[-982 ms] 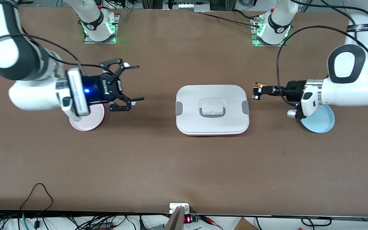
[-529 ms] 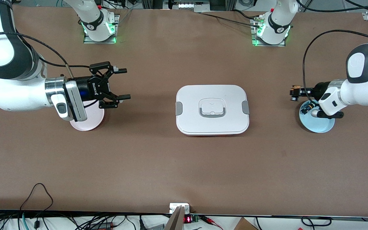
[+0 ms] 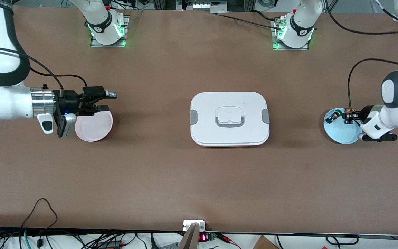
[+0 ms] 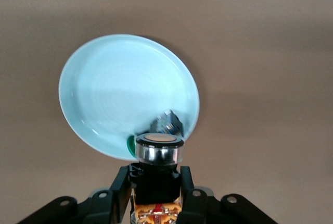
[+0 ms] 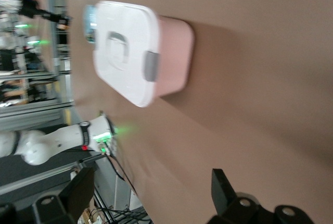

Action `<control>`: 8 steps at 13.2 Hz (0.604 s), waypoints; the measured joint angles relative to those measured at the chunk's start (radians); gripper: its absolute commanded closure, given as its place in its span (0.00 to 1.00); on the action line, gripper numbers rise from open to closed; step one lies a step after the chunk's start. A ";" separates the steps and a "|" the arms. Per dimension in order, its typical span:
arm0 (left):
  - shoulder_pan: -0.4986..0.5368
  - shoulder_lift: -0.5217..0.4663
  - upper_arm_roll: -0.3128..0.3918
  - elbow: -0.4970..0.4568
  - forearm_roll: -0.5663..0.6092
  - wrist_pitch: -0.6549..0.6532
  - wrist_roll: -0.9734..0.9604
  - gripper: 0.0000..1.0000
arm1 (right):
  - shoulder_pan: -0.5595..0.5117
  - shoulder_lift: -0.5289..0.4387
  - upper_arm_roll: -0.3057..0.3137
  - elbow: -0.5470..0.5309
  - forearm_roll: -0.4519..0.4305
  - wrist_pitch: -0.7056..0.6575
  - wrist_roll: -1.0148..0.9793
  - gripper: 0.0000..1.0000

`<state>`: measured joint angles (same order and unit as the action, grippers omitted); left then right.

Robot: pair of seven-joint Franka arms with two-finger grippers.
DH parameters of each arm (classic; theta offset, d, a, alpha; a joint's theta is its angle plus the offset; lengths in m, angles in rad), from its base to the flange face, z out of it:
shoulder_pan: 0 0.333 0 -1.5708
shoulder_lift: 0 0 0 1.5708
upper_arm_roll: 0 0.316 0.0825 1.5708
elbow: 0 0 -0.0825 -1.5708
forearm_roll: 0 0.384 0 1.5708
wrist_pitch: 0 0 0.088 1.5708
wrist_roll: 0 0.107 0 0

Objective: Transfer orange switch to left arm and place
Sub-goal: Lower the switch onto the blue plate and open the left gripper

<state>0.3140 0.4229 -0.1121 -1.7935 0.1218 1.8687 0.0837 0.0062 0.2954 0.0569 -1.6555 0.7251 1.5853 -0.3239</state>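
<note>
My left pincer (image 4: pixel 156 193) grips the tiny orange switch with its dark cylindrical end (image 4: pixel 158 153) over the pale blue round plate (image 3: pixel 340 133). My right pincer (image 3: pixel 104 100) hangs open-fingered by the pink plate (image 3: pixel 93 129). I'd carry the switch high above the big white latched plastic box (image 3: pixel 229 119) mid-worktop.

Table (image 3: pixel 171 173): matt brown, smooth, paper-like sheet.
Box (image 3: pixel 229 119): smooth white plastic lid, grey plastic latches at 3 and 9 o'clock.
Blue plate (image 4: pixel 112 91): glossy, ringed glaze.
Pink plate (image 3: pixel 93 126): smooth, faint sheen.
Orange switch (image 4: pixel 158 153): shiny metal collar, black plastic body.
</note>
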 measured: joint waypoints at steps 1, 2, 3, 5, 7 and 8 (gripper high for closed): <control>0.005 0.037 0.000 0.028 0.001 0.002 0.000 1.00 | 0.003 -0.009 0.002 0.000 -0.062 0.000 0.074 0.00; 0.008 0.068 0.000 0.054 0.001 0.003 -0.002 1.00 | 0.006 -0.017 0.003 0.000 -0.118 -0.001 0.129 0.00; 0.015 0.095 0.000 0.077 0.001 0.005 -0.003 1.00 | 0.011 -0.024 0.004 0.000 -0.174 -0.003 0.172 0.00; 0.036 0.142 0.001 0.112 0.001 0.037 -0.002 1.00 | 0.025 -0.033 0.004 0.001 -0.283 -0.010 0.238 0.00; 0.048 0.179 0.001 0.126 0.013 0.065 -0.001 1.00 | 0.040 -0.035 0.005 0.001 -0.395 -0.026 0.293 0.00; 0.051 0.197 0.001 0.131 0.046 0.075 -0.001 1.00 | 0.045 -0.035 0.005 0.001 -0.453 -0.034 0.316 0.00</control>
<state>0.3648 0.6203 -0.1107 -1.6622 0.1682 1.9436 0.0827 0.0513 0.2603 0.0620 -1.6548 0.2717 1.5508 -0.0079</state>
